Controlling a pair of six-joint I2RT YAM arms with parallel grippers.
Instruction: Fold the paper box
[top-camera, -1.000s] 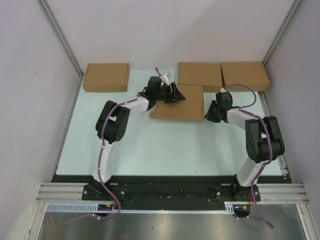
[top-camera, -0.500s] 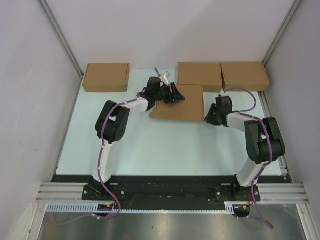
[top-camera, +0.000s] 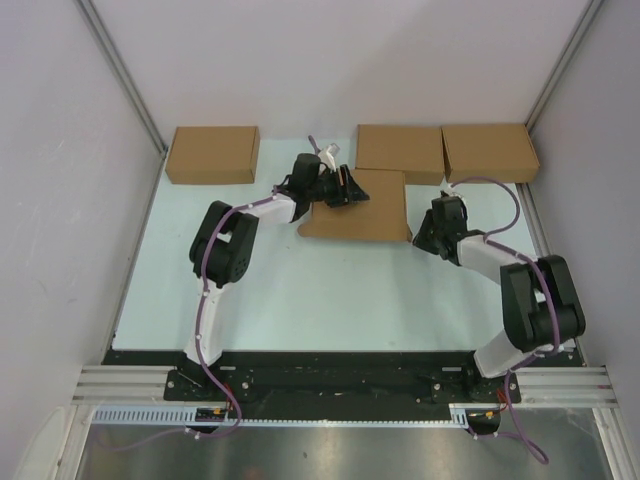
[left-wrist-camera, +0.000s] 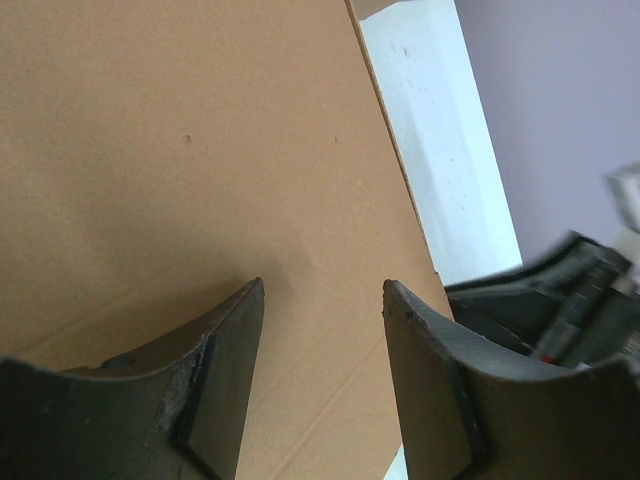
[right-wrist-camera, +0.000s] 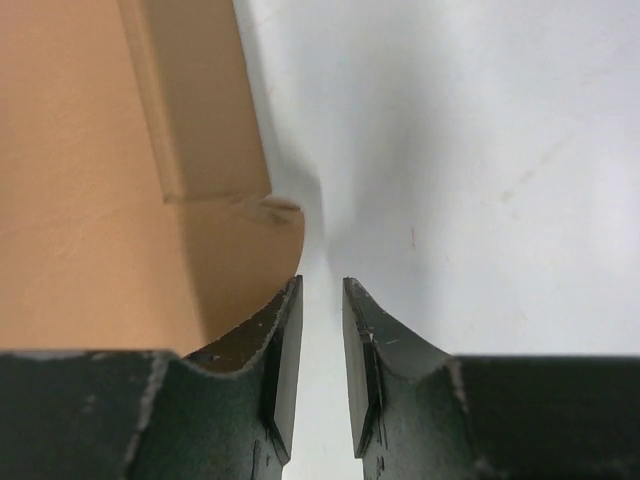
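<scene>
At the far middle of the pale table (top-camera: 300, 290) lies the flat brown cardboard paper box (top-camera: 365, 215); left gripper (top-camera: 351, 189) gapes wide, empty, over its smooth face; right gripper (top-camera: 417, 239), narrow and empty, sits beside its rounded flap corner.

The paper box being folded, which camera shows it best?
Top external: the paper box shows nearly whole, lying flat. Left wrist gives only a flat brown panel; right wrist only a rounded corner and a raised edge.
</scene>
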